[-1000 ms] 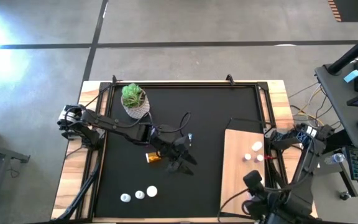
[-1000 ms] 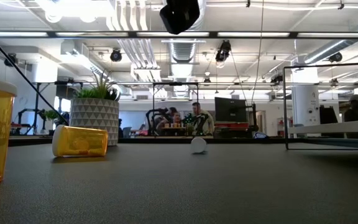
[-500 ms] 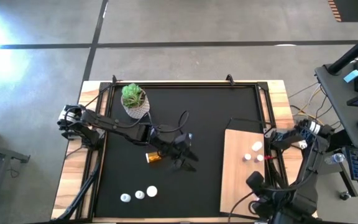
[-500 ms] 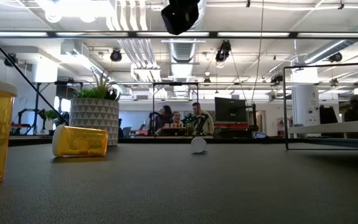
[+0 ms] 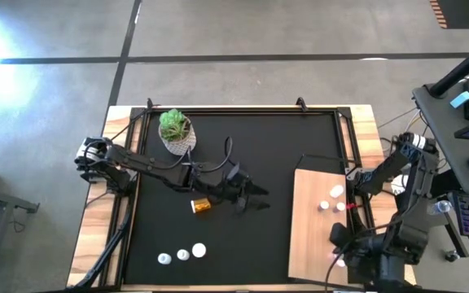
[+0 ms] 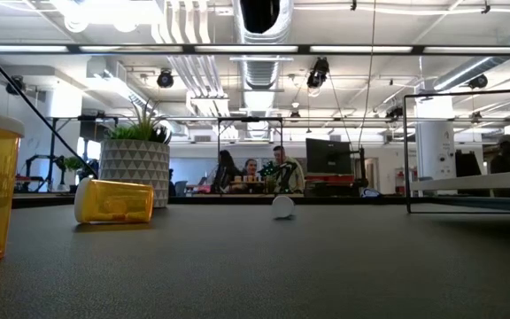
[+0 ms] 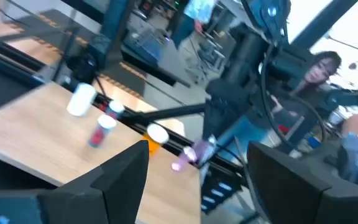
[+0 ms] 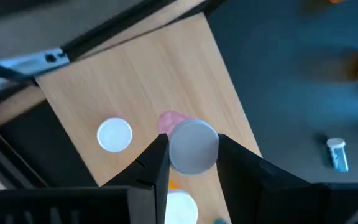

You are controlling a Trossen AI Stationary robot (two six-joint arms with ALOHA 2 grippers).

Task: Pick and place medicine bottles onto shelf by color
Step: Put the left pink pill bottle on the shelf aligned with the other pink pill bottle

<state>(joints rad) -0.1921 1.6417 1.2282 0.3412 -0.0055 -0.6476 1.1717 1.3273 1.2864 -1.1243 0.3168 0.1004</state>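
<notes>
Dark jointed arms, looping black cables

Green potted plant (image 5: 174, 130): one
Toppled amber plastic bottle (image 5: 201, 205): one
White-capped bottles in a row (image 5: 164, 259) (image 5: 183, 255) (image 5: 199, 251): three
Bottles on pale wooden shelf (image 5: 308, 236): four (image 5: 336, 191) (image 5: 324, 205) (image 5: 340, 207)

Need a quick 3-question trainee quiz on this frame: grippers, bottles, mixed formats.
1. True or false: the left gripper holds a bottle.
2. How many white-capped bottles sit in the row on the black mat?
3. The right gripper is shut on: A) the pink bottle B) an amber bottle C) the plant.
Key: 1 false, it is open and empty; 2 three; 3 A.
</notes>
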